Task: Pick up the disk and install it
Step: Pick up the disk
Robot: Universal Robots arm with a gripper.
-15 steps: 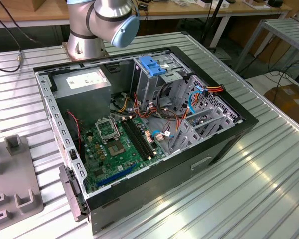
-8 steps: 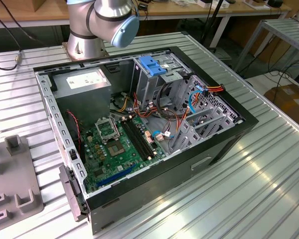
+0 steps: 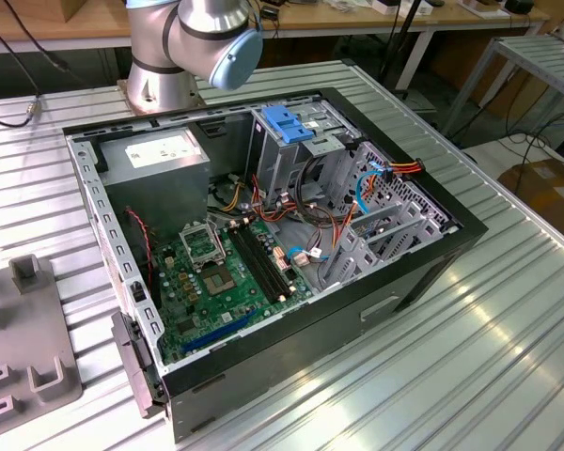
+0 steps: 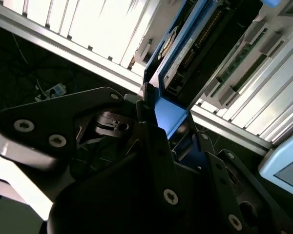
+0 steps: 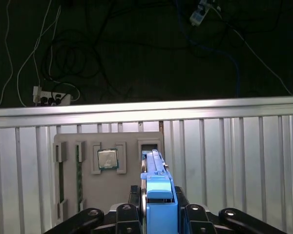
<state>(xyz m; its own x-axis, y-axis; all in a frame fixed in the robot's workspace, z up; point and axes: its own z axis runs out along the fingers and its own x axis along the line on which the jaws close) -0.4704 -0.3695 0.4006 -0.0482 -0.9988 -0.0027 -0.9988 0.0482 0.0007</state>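
Note:
In both wrist views my gripper (image 5: 157, 207) is shut on the disk (image 5: 155, 175), a thin drive in a bright blue carrier seen edge-on between the black fingers (image 5: 132, 204). In the second wrist view the disk (image 4: 185, 46) shows its blue rail and dark connector edge, with my gripper (image 4: 166, 124) clamped on the near end. The disk's far end lines up with a narrow slot in the grey holder tray (image 5: 132, 146). I cannot tell whether it still touches the slot.
The holder tray carries a processor chip (image 5: 107, 159) and memory sticks (image 5: 61, 180) on a ribbed metal table (image 5: 234, 161). The exterior view has the open computer case (image 3: 263, 235), its drive cage with a blue bracket (image 3: 291, 124), a power-supply box (image 3: 155, 155) and the arm's base (image 3: 183, 42).

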